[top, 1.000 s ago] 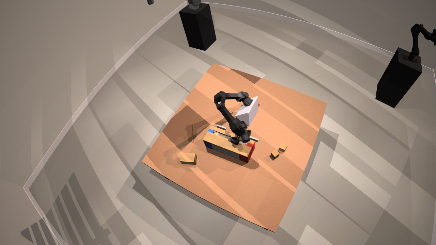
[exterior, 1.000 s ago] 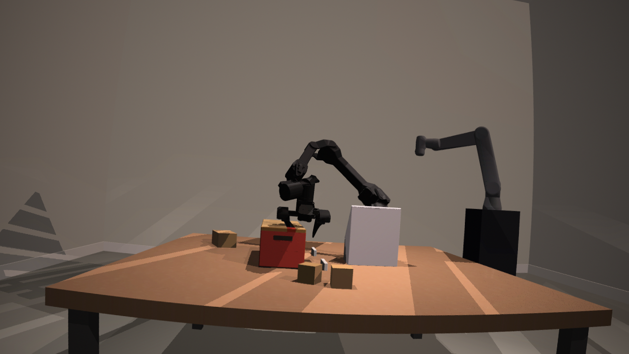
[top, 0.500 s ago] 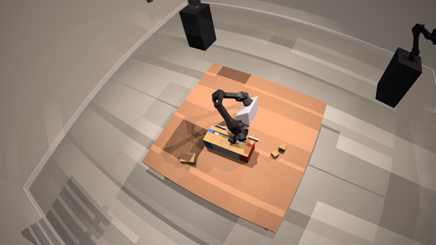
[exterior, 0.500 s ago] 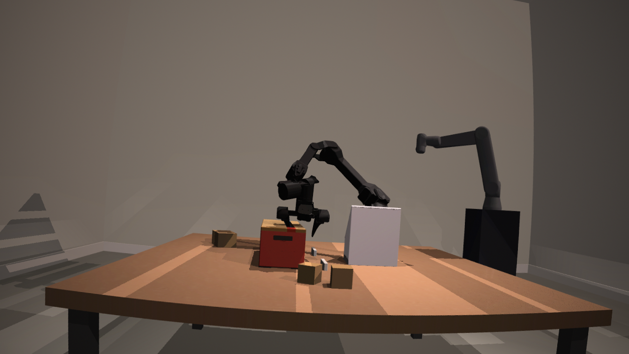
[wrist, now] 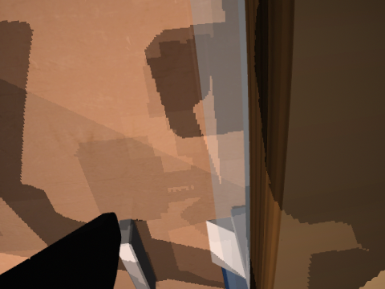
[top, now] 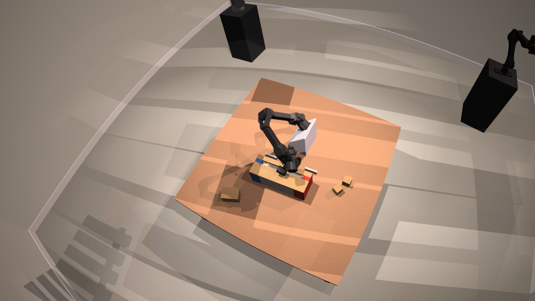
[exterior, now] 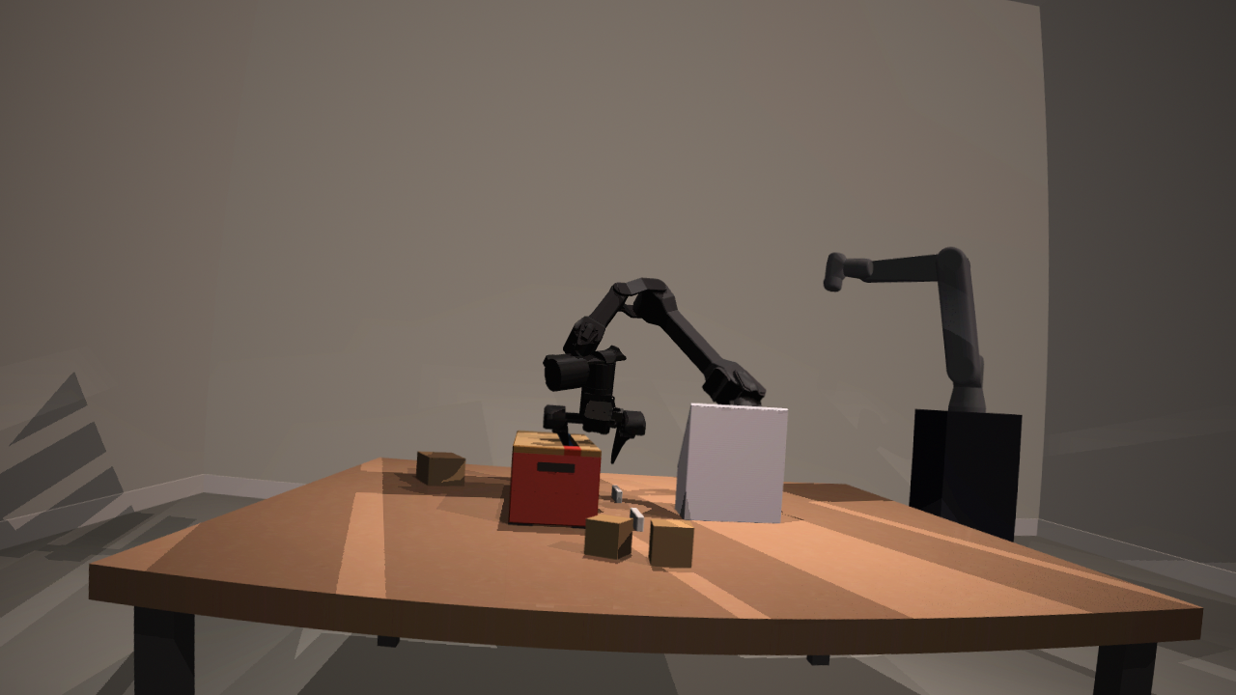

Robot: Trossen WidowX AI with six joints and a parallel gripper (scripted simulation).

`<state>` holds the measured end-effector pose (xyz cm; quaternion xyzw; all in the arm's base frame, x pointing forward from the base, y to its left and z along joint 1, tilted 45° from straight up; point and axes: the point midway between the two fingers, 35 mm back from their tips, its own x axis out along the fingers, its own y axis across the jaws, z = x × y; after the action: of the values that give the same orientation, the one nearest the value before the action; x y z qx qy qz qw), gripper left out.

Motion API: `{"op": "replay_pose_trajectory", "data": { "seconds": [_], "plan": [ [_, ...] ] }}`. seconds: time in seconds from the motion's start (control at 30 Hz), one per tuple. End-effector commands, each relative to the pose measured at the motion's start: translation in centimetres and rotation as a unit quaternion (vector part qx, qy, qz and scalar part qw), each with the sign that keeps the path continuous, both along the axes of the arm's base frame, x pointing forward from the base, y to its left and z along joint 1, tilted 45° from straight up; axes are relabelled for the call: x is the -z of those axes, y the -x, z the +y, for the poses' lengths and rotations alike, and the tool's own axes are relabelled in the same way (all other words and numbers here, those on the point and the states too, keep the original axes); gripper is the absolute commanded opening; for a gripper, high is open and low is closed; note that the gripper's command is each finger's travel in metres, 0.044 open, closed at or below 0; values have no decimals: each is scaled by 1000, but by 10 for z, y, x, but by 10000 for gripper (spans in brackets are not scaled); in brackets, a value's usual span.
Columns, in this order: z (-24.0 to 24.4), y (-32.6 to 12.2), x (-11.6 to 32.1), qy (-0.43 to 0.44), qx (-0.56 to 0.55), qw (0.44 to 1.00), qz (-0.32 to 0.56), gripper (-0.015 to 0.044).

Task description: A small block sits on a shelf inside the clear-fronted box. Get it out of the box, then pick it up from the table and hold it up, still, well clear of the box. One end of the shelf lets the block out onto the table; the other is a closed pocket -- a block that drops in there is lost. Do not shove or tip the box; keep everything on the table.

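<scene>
The box [top: 276,179] [exterior: 552,496] [wrist: 333,120] has a wooden top with a long slot, a red end and a blue end. Its clear front [wrist: 228,120] faces the arm's base side. My gripper [top: 287,161] [exterior: 591,447] is open and empty, low over the box. In the exterior view one finger is at the box top and the other hangs outside, beyond the clear front. The wrist view shows one black fingertip at lower left; the other is out of sight. I cannot make out the small block for certain; the arm covers part of the slot.
Two white bars [top: 271,155] [top: 310,170] lie on the table by the clear front. A large white block [top: 307,138] [exterior: 734,462] stands by the arm's base. Two brown cubes [top: 347,180] [top: 337,189] lie past the red end, a brown block [top: 230,194] past the blue end.
</scene>
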<state>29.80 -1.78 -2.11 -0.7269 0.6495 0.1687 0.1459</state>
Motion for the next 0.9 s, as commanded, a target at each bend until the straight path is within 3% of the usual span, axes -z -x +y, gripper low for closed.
{"op": "replay_pose_trajectory", "data": {
  "seconds": [0.0,0.87],
  "plan": [
    [-7,1,-5,2,1,1000,2,400],
    [-9,3,-7,2,1,1000,2,400]
  ]
}}
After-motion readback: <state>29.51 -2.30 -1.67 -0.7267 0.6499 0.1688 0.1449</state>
